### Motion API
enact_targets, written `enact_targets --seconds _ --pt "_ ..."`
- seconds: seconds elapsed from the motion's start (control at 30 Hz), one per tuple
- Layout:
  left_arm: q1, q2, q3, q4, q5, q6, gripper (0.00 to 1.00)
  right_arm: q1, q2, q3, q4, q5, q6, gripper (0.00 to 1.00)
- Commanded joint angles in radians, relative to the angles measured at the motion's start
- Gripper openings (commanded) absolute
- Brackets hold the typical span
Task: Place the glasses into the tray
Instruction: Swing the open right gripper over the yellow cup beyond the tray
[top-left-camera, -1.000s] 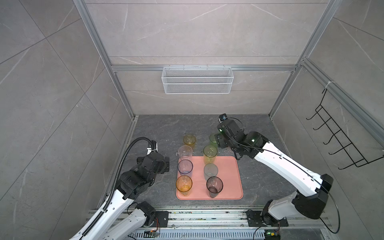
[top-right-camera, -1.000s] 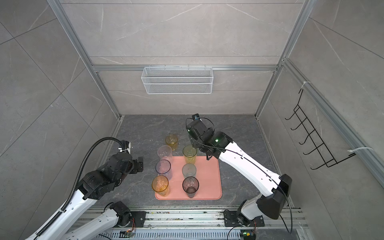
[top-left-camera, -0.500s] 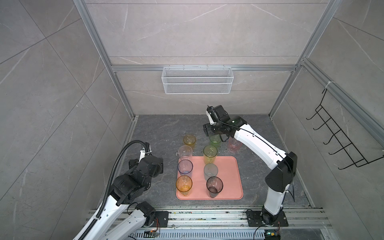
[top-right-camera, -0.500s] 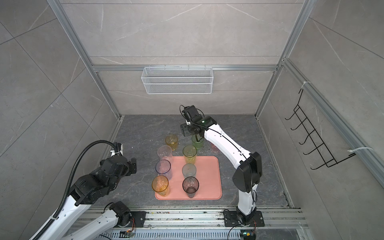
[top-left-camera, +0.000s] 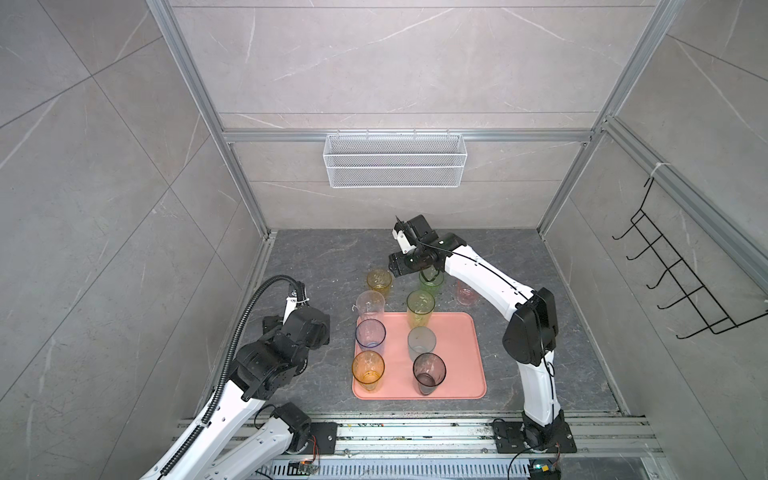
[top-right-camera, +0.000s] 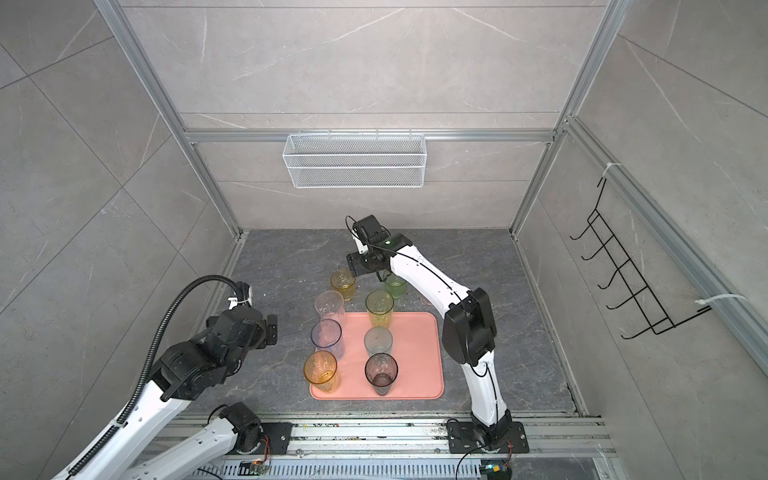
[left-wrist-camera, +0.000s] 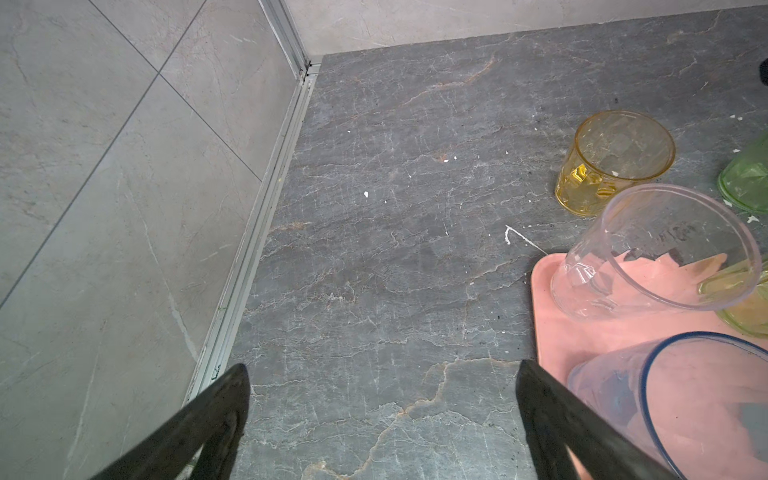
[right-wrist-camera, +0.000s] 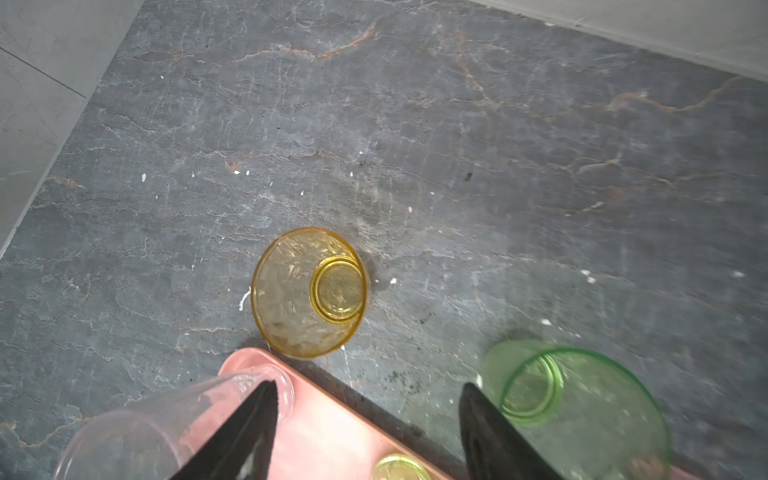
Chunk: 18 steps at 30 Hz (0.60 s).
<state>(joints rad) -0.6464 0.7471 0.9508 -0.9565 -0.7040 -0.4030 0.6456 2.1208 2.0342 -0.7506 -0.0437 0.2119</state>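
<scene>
1. The tray (top-left-camera: 457, 353) is plain salmon pink.
2. The clear glass (top-left-camera: 370, 305) has a faint pink-lilac tint. The blue-tinted glass (top-left-camera: 370, 334) is pale, and the tall amber glass (top-left-camera: 368, 370) is orange-gold.
3. The yellow-green glass (top-left-camera: 420, 307), grey glass (top-left-camera: 422, 343) and smoky black glass (top-left-camera: 429, 372) are each tinted as named.
4. The short amber glass (top-left-camera: 379, 281) is faceted gold, the green glass (top-left-camera: 431, 282) is bright, and the pink glass (top-left-camera: 466, 294) is faint.
5. The floor (top-left-camera: 324, 257) is dark grey stone with pale and rust veins.
6. The walls (top-left-camera: 374, 62) are light grey with white veins.
7. The basket (top-left-camera: 395, 166) is white mesh and the hook rack (top-left-camera: 681, 274) is black.

White links (top-left-camera: 482, 274), black joints (top-left-camera: 530, 332), corrugated black hose (top-left-camera: 245, 316); left claw (left-wrist-camera: 382, 368) black.
</scene>
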Motion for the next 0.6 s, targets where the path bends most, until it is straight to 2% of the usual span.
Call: enact_targets --seconds 0.0,0.57 --pt "-0.001 -0.008 0.001 0.022 0.000 0.009 1.00 0.002 0.062 0.076 -0.016 -0.047 -0.017 0.69" --pt "-0.001 -0.019 0.000 0.030 0.012 0.019 1.00 0.002 0.338 0.427 -0.208 -0.087 -0.014 0.58"
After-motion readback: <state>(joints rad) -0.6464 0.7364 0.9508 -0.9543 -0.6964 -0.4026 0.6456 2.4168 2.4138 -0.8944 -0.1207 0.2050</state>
